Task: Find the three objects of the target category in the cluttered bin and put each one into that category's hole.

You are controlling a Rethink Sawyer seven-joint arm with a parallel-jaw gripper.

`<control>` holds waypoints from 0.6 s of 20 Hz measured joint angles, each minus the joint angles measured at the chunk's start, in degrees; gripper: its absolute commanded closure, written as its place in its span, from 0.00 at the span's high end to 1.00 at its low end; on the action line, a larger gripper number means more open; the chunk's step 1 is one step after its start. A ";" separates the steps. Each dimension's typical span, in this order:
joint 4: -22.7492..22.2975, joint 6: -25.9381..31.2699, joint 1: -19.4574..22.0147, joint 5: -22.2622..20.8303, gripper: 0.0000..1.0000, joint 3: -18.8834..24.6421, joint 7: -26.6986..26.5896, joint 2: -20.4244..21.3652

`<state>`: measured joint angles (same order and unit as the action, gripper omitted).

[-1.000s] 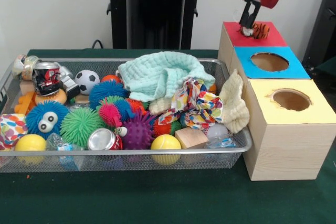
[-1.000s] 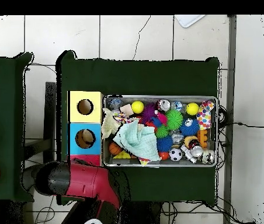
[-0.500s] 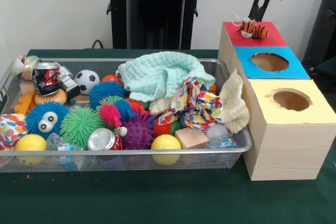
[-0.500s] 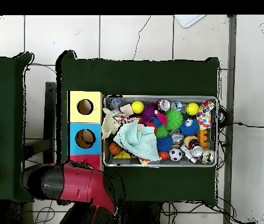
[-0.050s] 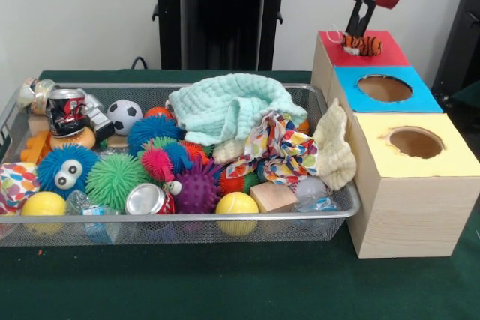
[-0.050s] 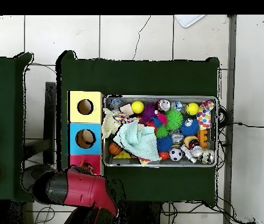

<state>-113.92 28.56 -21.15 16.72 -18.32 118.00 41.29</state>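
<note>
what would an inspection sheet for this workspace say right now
surface: table under dark green cloth.
job's things: wire mesh bin; wooden sorting box with red, blue and yellow tops; small orange striped toy lying on the red top.
clutter: mint cloth, patterned cloth, cream cloth, spiky balls, yellow ball, soccer ball, crushed can, wooden block.
grippers: tool just above the toy; shut.
cables: black cable behind the bin; more on the floor.
surroundings: white wall, tiled floor, second green table.
</note>
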 measured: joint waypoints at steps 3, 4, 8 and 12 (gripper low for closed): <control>-0.59 -3.64 0.81 0.01 0.00 0.83 0.00 -1.01; -0.75 -4.78 1.26 0.11 0.00 1.36 0.00 -1.43; -1.48 -5.17 2.56 0.82 0.00 2.64 0.00 -1.00; -2.02 -5.02 4.11 1.70 0.00 3.79 0.00 -0.63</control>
<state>-115.94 23.54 -17.04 18.41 -14.53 118.00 40.66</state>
